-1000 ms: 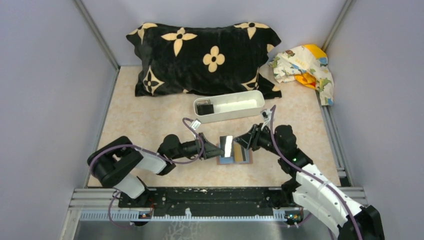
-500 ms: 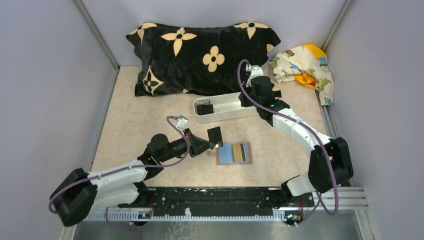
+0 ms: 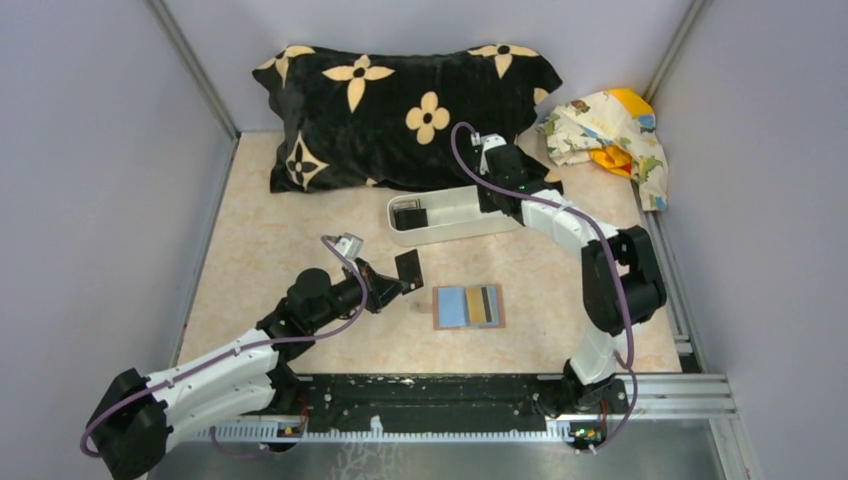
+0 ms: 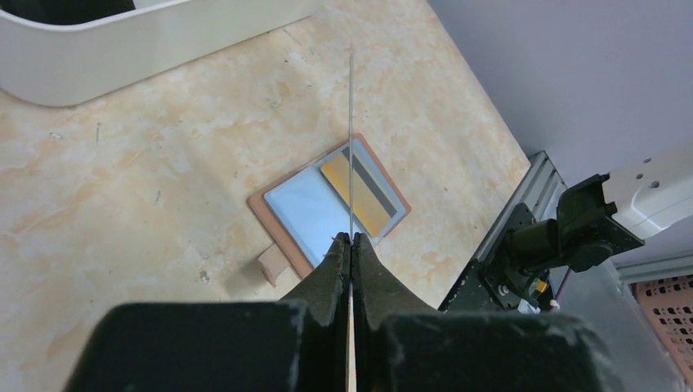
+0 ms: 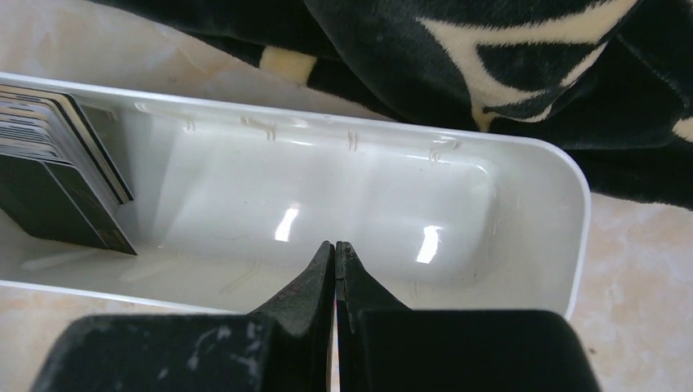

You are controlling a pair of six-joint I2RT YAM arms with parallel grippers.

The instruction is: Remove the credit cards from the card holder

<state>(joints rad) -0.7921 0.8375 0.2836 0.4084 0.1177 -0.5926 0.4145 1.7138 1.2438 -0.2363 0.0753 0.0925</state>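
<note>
The card holder [image 3: 445,322] lies open on the table, brown rim, light blue inside [image 4: 306,214]. A tan-yellow credit card with a dark stripe [image 4: 368,196] sits in its right half [image 3: 483,305]. My left gripper [image 3: 398,279] is shut on a dark credit card [image 3: 408,266], held on edge above the table just left of the holder. In the left wrist view that card shows as a thin line [image 4: 350,122] rising from the gripper [image 4: 350,238]. My right gripper [image 5: 335,245] is shut with nothing in it, over the right half of the white tray [image 3: 492,200].
The long white tray [image 3: 440,238] stands behind the holder, with several dark cards [image 5: 57,180] stacked at its left end [image 3: 408,215]. A black flowered pillow [image 3: 400,115] lies behind the tray, and a patterned cloth [image 3: 610,130] is at the back right.
Both grippers were at the card holder. The right one has shut and swung away to the tray. The left one has carried a dark card up and leftward off the holder.
</note>
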